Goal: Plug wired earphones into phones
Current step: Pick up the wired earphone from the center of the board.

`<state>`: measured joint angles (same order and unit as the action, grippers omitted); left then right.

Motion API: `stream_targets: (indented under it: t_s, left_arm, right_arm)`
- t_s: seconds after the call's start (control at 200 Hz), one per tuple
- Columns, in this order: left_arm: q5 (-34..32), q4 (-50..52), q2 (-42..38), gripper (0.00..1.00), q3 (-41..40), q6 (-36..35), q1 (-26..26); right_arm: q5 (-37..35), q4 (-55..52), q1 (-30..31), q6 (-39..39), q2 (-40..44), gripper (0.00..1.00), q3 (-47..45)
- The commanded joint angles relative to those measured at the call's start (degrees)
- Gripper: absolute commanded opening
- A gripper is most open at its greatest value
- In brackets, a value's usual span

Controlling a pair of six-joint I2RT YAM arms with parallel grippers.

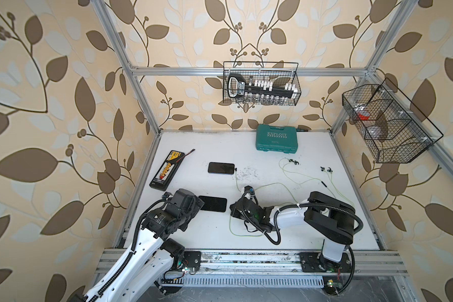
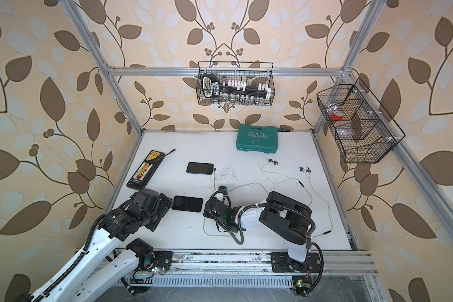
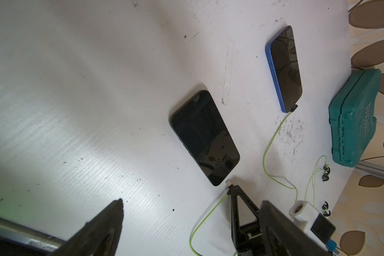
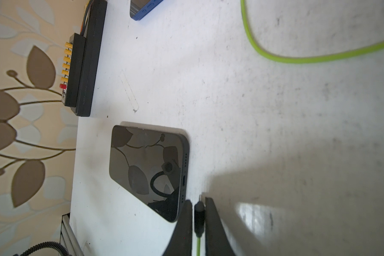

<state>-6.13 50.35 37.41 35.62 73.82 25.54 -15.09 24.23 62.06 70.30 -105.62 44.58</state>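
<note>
Leftmost, well left of and beyond the near phone (image 1: 213, 204), lies a long black case (image 1: 165, 171) with orange and white bits; its yellow label is too small to read. Next, the left gripper (image 3: 192, 202) hangs by that phone's left end, its fingers spread wide and holding nothing. The near phone lies flat, glossy face up, with its port empty. Just beyond it lies the far phone (image 1: 221, 167), blue-edged, with a seated plug (image 3: 293, 108) in its right end and a yellow-green cable (image 1: 236, 183) trailing away. Just right of the near phone, the right gripper (image 4: 197, 205) is clamped on the held plug (image 4: 198, 211). Its tip sits just beside the phone's port end but is not inserted. Farther right and beyond, a teal case (image 1: 277, 141) reads "EXPLOIT". Well right of the near phone lie the first earbuds (image 1: 293, 162) and the second earbuds (image 1: 326, 170).
</note>
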Motion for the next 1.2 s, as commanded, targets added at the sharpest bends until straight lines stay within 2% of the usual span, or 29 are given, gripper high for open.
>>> stream_targets:
  t_s: [0.0,0.29,0.44,0.63,0.84,1.015,1.095,1.2]
  left_arm:
    - [-0.11,-1.04,0.4,0.95,-0.54,0.09,0.39]
    - [-0.16,-0.7,0.94,0.95,-0.42,0.58,0.39]
    - [1.17,-0.34,2.37,0.96,0.32,2.54,0.39]
    - [2.81,-0.92,6.47,0.95,1.97,6.35,0.47]
    - [2.47,-1.48,14.36,0.96,4.19,14.01,3.09]
    - [2.56,-6.13,23.03,0.97,5.9,21.17,8.24]
    - [4.27,-8.03,26.7,0.97,6.48,23.9,8.72]
    - [2.91,-8.49,30.38,0.99,8.53,27.01,10.04]
  right_arm:
    - [-1.3,0.29,-0.19,0.83,0.77,0.08,-0.84]
    - [-0.34,1.58,-0.19,0.47,1.76,0.06,-1.86]
    - [2.43,7.51,-0.89,-1.18,4.3,0.02,-5.4]
    - [5.95,9.34,-1.93,-4.74,10.25,0.0,-9.07]
    - [9.63,7.49,-5.4,-9.77,22.48,0.0,-17.07]
    - [18.66,3.96,-12.35,-18.68,32.98,0.0,-20.92]
    - [23.35,2.95,-15.39,-22.4,35.16,0.0,-21.27]
    - [28.96,2.72,-18.87,-25.73,35.58,0.0,-20.96]
